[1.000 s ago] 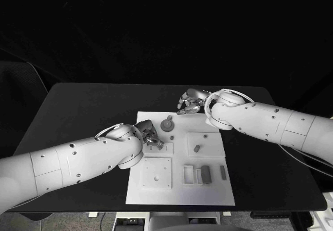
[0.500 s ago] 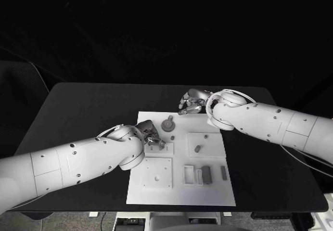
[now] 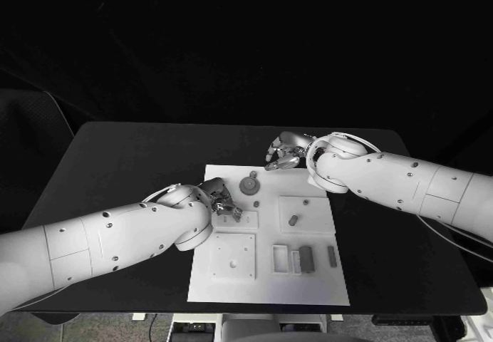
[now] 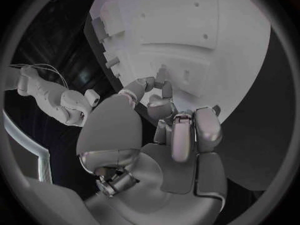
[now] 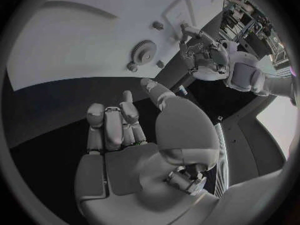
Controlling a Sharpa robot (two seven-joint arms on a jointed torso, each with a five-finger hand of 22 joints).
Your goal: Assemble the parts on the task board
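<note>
The white task board [image 3: 265,285] lies mid-table. My left hand [image 3: 221,198] is at the board's left edge, fingertips down on a small raised plate [image 3: 234,219]. In the left wrist view the left hand [image 4: 169,130] has its thumb and a finger closed around a small dark part [image 4: 162,75] on the board [image 4: 187,25]. My right hand [image 3: 283,151] hovers over the black table just past the board's far edge. Its fingers [image 5: 112,125] are curled in with nothing in them. A gear [image 3: 248,186] lies on the board between the two hands and also appears as the gear [image 5: 145,50].
A small peg [image 3: 251,174] stands beyond the gear. A short piece [image 3: 293,219] lies on the right square plate. Two dark bars [image 3: 305,258] [image 3: 330,256] and a white frame [image 3: 278,258] sit near the board's front right. The square plate [image 3: 232,256] is at front left.
Almost nothing differs. Both hands stay where they were, the left at the small plate and the right beyond the board's far edge.
</note>
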